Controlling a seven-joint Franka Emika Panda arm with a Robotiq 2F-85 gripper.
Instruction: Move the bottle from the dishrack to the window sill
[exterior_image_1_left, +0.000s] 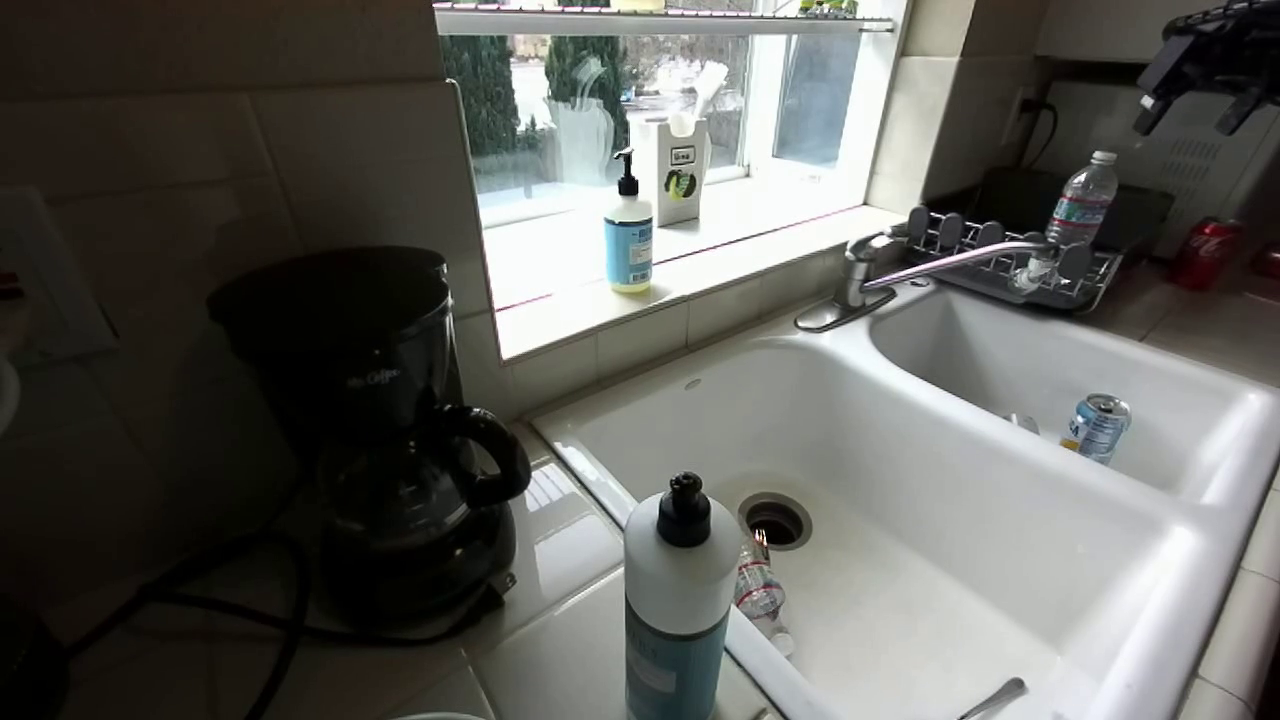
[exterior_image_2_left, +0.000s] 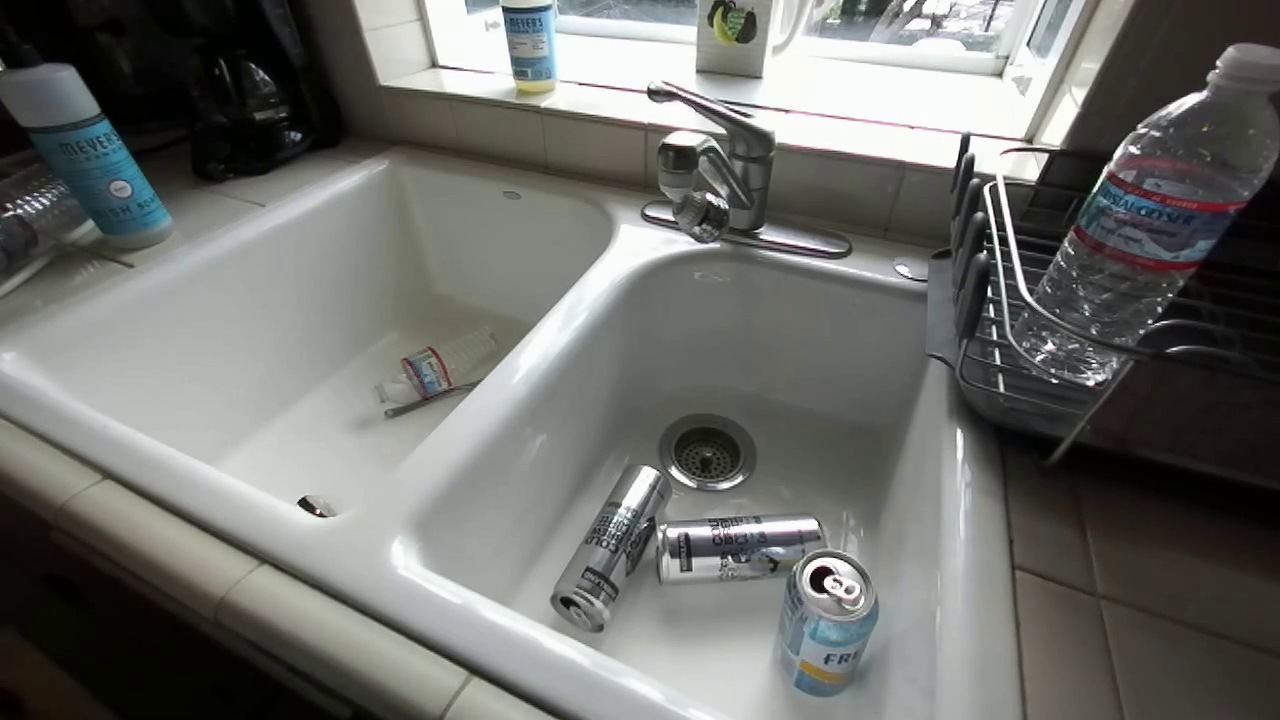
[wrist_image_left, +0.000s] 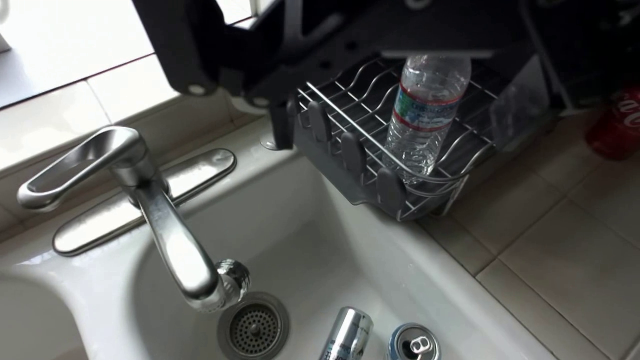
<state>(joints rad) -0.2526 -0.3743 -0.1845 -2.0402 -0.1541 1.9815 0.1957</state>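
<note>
In the wrist view, the fingers (wrist_image_left: 283, 125) are spread wide, clear of the plastic water bottle (wrist_image_left: 425, 112) beyond, which stands in the dishrack (wrist_image_left: 353, 150). Farther from the fingers, a pump bottle (exterior_image_1_left: 629, 240) stands on the window sill (exterior_image_1_left: 740, 258).

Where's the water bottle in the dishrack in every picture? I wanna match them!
In an exterior view, the bottle is upper right, in the dishrack.
In an exterior view, the bottle looks big, near the right edge.
In the wrist view, the bottle is above and right of the middle.
All three show the silver faucet, left of the bottle.
</note>
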